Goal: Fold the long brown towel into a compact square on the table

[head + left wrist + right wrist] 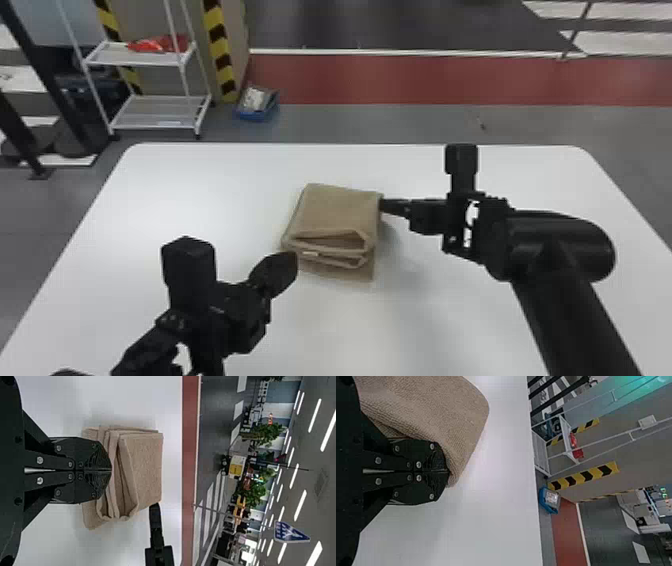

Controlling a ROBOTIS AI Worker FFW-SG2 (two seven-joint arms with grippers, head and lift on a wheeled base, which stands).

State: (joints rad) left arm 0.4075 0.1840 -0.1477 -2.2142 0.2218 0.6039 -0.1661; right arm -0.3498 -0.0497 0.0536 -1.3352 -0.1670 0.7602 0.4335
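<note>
- Head view: brown towel (336, 209) lies folded into a thick, roughly square packet mid-table, between the two grippers.
- Left gripper (111, 471): closed, finger against finger, tips at the towel's near left corner.
- Right gripper (449, 471): also closed, tips against the right edge; no cloth seen between the fingers.
- Risk: a hard sideways push from the right tips could skew or slide the stack, the tabletop (175, 190) probably giving little friction.
- Risk: terry loops snagging on a departing tip might reopen the upper folds.
- Materials: nubbly matte pile, soft rounded folds; slack loops on near side, bottom layer jutting beneath. Tabletop white, flat, smooth. Fingers rigid, black, blunt-ended.
</note>
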